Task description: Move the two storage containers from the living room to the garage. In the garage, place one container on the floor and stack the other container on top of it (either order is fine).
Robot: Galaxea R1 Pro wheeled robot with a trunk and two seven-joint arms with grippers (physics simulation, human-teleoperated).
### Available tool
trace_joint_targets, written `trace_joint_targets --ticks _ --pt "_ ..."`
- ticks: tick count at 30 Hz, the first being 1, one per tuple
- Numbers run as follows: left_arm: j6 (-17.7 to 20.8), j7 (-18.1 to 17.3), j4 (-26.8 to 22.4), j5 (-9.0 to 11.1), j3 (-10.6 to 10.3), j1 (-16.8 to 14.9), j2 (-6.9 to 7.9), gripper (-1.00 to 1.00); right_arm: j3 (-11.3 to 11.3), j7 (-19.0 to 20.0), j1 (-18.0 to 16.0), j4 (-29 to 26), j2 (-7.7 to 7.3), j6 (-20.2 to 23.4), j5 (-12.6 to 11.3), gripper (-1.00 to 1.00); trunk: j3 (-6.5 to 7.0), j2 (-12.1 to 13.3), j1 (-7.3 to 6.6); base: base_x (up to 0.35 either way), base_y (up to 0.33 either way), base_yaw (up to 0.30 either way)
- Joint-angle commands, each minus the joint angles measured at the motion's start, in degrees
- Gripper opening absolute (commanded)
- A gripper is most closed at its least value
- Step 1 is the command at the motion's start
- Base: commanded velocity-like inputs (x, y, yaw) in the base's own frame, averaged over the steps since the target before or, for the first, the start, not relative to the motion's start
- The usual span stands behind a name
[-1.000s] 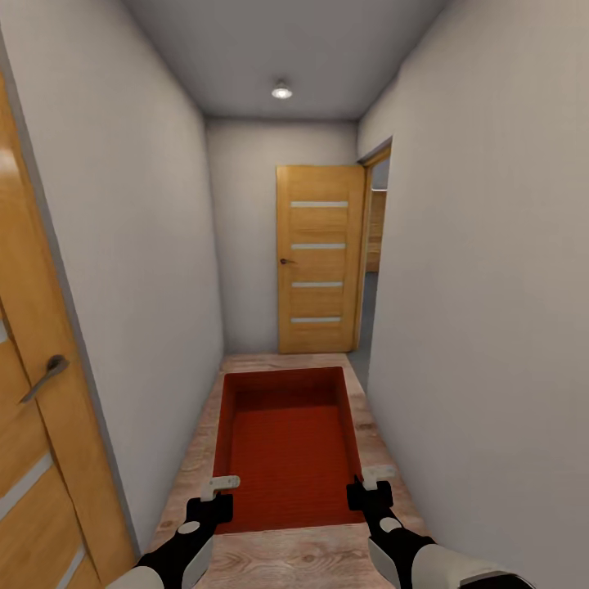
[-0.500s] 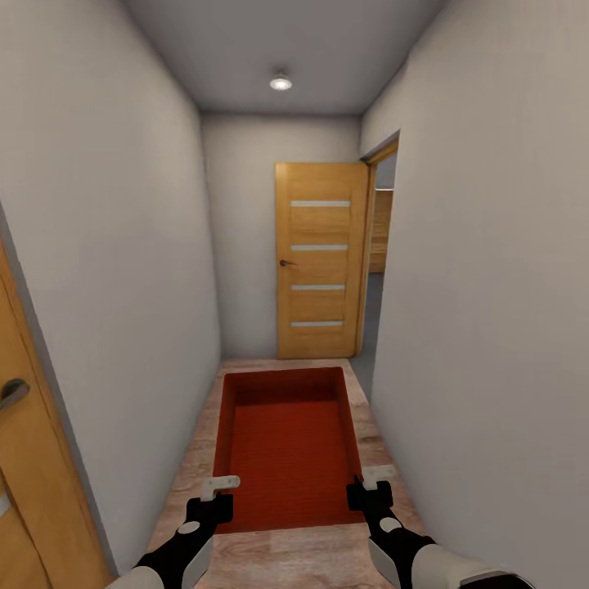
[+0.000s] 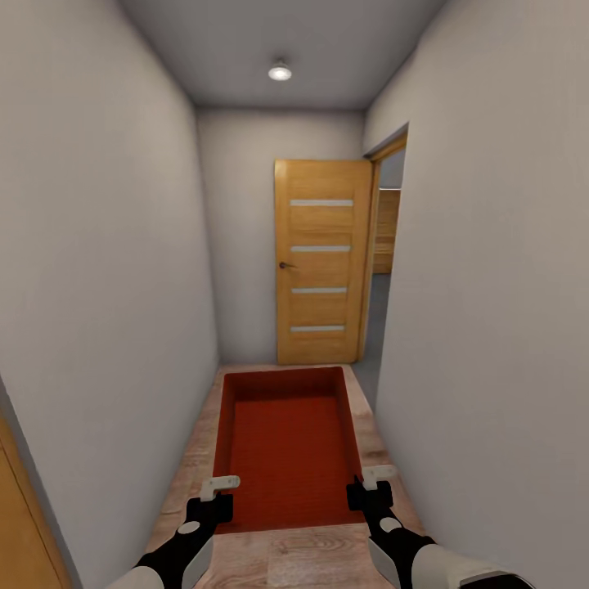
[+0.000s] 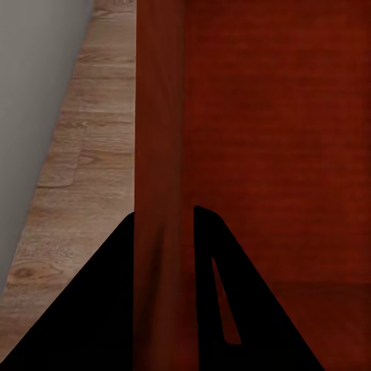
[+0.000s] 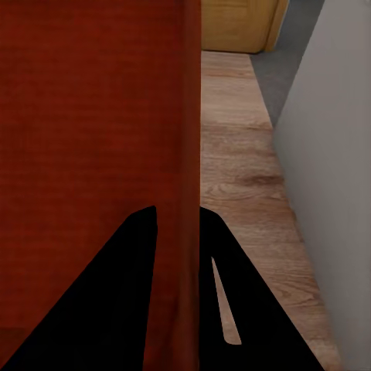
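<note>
**Container carried along a corridor, both arms engaged**

1. Left gripper: positioned at the near left corner of the container. In the left wrist view, the two black fingers stand one on each side of the container's left wall, closed against it.

2. Right gripper: positioned at the near right corner of the same container. In the right wrist view, the fingers straddle the right wall, one inside and one outside, closed against it.

3. Container: orange-red, rectangular, open at the top, with a ribbed inner base. It is held between the two arms, directly ahead of the robot, long axis pointing forward. Nothing lies inside it.

4. Floor: light wood planks, seen below and on both sides of the container.

5. Walls: plain white, close on both sides, forming a narrow corridor. A strip of orange wood sits at the near lower left edge of the head view.

6. Door: orange wood with four pale stripes and a dark handle, at the far end. To its right is an open doorway with grey floor beyond.

7. Ceiling lamp: round, lit, above the far end.
</note>
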Motion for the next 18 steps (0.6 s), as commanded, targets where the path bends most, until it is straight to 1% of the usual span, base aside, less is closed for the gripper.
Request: trace_joint_targets --ticks 1,18 --pt "-2.8 -1.1 -0.1 0.1 -1.8 0.0 1.15 -1.0 -3.3 -0.3 -0.1 0.1 -0.23 0.1 0.9 -1.0 -0.09 -0.1 0.04 0.324 0.0 0.0" --pt "-2.8 -1.1 -0.1 0.2 -1.8 0.0 1.15 -1.0 -3.3 -0.3 -0.1 0.1 -0.23 0.1 0.9 -1.0 -0.09 -0.1 0.04 0.324 0.0 0.0"
